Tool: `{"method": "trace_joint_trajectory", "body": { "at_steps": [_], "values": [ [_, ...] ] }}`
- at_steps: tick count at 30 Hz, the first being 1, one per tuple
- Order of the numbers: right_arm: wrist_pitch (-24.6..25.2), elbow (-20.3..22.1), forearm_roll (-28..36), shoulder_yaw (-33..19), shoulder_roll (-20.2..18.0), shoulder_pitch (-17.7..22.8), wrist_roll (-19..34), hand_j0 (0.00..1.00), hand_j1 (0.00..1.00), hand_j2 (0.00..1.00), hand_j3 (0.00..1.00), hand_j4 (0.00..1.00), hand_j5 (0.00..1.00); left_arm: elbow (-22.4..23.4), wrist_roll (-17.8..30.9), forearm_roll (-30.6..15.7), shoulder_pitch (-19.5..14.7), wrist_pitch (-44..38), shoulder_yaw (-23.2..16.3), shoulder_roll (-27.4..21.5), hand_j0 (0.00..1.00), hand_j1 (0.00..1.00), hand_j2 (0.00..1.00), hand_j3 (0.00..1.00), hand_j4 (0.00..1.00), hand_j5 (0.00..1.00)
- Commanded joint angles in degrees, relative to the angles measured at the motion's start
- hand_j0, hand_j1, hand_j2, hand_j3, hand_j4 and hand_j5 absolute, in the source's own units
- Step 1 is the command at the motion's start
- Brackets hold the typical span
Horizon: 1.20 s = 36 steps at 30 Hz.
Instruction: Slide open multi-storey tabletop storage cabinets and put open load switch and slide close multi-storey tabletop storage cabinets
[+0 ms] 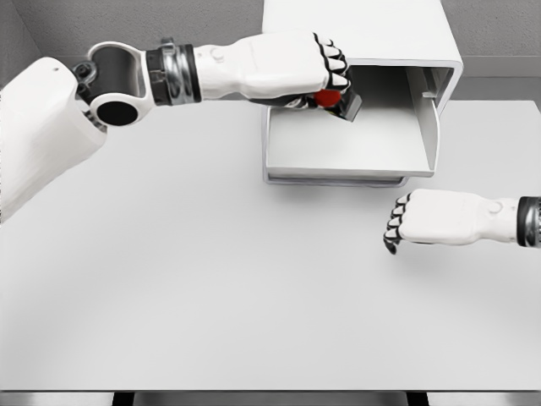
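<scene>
The left hand (pixel 325 72) grips a red-and-black load switch (pixel 336 101) above the white cabinet's open drawer (pixel 347 148) at the tabletop's (pixel 211 279) far edge; the right hand (pixel 423 218) hovers with fingers curled, empty.

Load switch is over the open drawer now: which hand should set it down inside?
Left. The left hand already grips the load switch above the open drawer; the right hand hovers above the table, holding nothing.

Simulated lab: bare white table (pixel 211 296), grey walls (pixel 127 17).
</scene>
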<state>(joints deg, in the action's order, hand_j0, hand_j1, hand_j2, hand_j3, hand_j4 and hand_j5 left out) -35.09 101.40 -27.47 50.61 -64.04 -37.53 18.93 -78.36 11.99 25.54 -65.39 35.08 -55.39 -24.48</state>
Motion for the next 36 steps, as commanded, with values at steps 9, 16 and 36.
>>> {"method": "trace_joint_trajectory", "body": {
  "at_steps": [9, 16, 36],
  "values": [
    [0.09, 0.02, 4.53, -0.08, 0.50, -0.44, -0.03, 0.43, 0.43, 0.43, 0.43, 0.43, 0.43, 2.95, 0.05, -0.32, -0.79, -0.08, -0.06, 2.24, 0.77, 0.77, 0.77, 0.77, 0.77, 0.77],
    [0.09, 0.02, 6.55, -0.43, 0.76, -0.62, -0.12, 0.43, 0.43, 0.43, 0.43, 0.43, 0.43, 2.86, 0.05, -0.41, -0.79, -0.08, 0.02, 3.04, 1.00, 1.00, 1.00, 1.00, 1.00, 1.00],
    [0.09, -0.06, 7.43, -1.92, 2.87, -1.49, 0.49, 0.41, 0.41, 0.41, 0.41, 0.41, 0.41, -6.90, 1.55, -0.58, -0.18, -0.08, 0.11, 0.32, 0.58, 0.58, 0.58, 0.58, 0.58, 0.58]
  ]
}}
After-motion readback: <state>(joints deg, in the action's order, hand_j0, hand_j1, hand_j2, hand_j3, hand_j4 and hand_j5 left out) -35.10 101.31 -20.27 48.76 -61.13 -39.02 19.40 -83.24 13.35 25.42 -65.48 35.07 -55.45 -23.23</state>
